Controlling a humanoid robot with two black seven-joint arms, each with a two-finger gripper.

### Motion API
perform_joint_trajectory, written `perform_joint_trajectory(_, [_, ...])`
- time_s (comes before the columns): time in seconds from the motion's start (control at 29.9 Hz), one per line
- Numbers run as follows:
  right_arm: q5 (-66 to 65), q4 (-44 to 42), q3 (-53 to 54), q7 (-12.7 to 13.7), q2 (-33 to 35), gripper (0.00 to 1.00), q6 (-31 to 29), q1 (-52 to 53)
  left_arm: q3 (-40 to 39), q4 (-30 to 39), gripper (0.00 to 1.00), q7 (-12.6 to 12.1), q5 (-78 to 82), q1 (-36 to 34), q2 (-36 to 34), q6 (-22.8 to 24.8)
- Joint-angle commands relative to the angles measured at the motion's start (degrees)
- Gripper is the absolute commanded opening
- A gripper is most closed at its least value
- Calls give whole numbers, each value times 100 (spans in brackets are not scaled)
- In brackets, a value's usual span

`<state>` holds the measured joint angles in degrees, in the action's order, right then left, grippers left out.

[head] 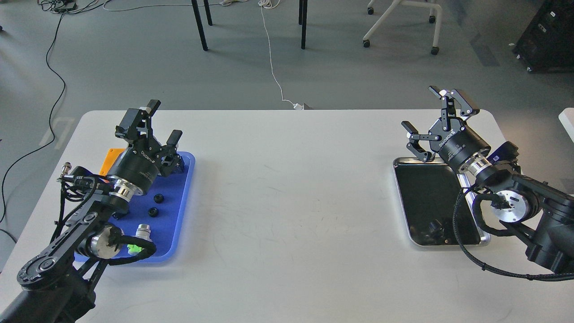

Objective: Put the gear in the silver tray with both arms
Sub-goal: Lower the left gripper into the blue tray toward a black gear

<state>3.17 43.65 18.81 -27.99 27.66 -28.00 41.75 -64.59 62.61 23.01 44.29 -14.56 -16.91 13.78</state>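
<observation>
A two-armed humanoid robot stands at a white table (287, 215), its black left gripper (165, 121) raised above the far end of a blue plastic tray (187, 197), fingers spread and holding nothing. At three o'clock across the table, the black right gripper (437, 121) hangs open over the twelve o'clock rim of the rectangular shiny silver tray (403, 211), also holding nothing. Two small black gears (155, 205) lie in the blue tray, with a silver cylindrical fitting (143, 230) and a green piece (133, 247) toward six o'clock. The silver tray looks empty apart from reflections. Best practice now, arguably: lower the left fingers squarely astride one gear before closing.
</observation>
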Motion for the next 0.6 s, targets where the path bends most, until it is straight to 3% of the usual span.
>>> perform_joint_trajectory(0.0, [0,12,0,-1,-32,99,0,35,26,-47,99,54,97,-187,-645,37])
perform_joint_trajectory(0.13, [0,12,0,-1,-32,99,0,35,446,32,99,499,368,-345,-971,98])
perform_joint_trajectory(0.3, [0,12,0,-1,-32,99,0,35,1509,339,98,499,2219,-802,-2130,626])
perform_joint_trajectory(0.57, [0,12,0,-1,-24,99,0,-17,2591,841,97,499,6201,-1391,-2905,591])
